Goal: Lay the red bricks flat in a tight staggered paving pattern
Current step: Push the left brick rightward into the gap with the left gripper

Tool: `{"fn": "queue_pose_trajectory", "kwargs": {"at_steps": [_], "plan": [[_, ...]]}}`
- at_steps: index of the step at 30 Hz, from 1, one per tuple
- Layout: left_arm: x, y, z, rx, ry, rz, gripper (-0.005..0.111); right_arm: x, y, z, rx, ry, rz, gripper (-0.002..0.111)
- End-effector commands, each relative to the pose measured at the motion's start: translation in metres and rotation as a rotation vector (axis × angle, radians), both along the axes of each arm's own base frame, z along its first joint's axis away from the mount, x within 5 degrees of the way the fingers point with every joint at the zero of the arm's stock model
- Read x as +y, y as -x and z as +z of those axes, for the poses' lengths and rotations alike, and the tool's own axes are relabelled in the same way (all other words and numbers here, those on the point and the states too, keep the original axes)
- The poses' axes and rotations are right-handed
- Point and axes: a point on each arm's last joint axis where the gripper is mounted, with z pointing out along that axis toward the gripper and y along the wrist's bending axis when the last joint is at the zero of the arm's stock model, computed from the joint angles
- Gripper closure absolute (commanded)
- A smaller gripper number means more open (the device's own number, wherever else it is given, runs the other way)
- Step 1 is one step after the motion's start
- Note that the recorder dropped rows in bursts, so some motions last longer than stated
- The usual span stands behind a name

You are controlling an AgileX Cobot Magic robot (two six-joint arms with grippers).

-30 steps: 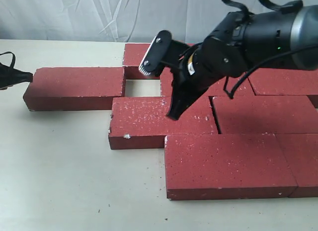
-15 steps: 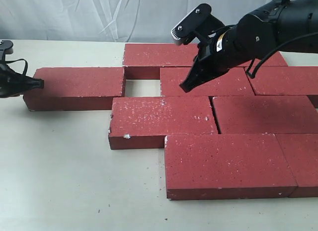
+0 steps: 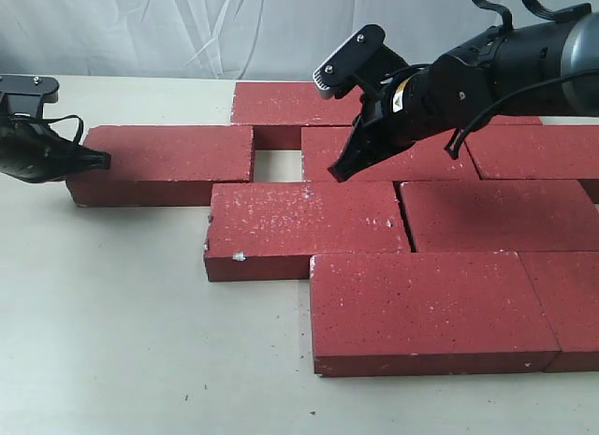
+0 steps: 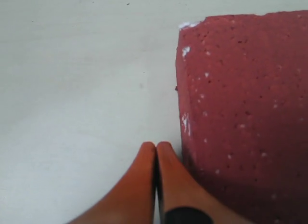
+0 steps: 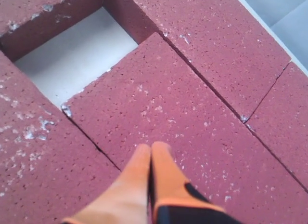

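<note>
Robot lab bench setup, plain pale tabletop (image 3: 112, 341), wrinkled white cloth backdrop (image 3: 140, 28), black robot arm (image 3: 524, 61)

Bright, even, diffuse light in all three views. Faint soft shadows line the front edges of the red bricks (image 3: 299, 231) in the exterior view. Orange fingertips (image 4: 139, 185) beside each wrist camera appear blurred.

Pale tabletop (image 3: 122, 341), wrinkled white backdrop (image 3: 140, 28)
</note>
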Motion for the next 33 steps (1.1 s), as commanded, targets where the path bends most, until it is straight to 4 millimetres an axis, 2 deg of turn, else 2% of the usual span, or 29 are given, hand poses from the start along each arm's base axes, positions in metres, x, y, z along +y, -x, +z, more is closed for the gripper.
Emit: {"fn": "queue_pose_trajectory", "kwargs": {"at_steps": [1,16,33], "plan": [[-0.010,-0.002,0.002,-0.019,-0.009,-0.024,0.107,-0.001,-0.002,0.002,-0.025,-0.010,0.001,0.109],[-0.049,-0.005,0.007,-0.046,-0.010,-0.124,0.107,-0.001,-0.002,0.002,-0.027,-0.024,-0.005,0.109],[-0.079,-0.007,0.010,-0.047,-0.001,-0.207,0.107,0.000,-0.003,0.003,-0.036,-0.032,-0.005,0.109]]}}
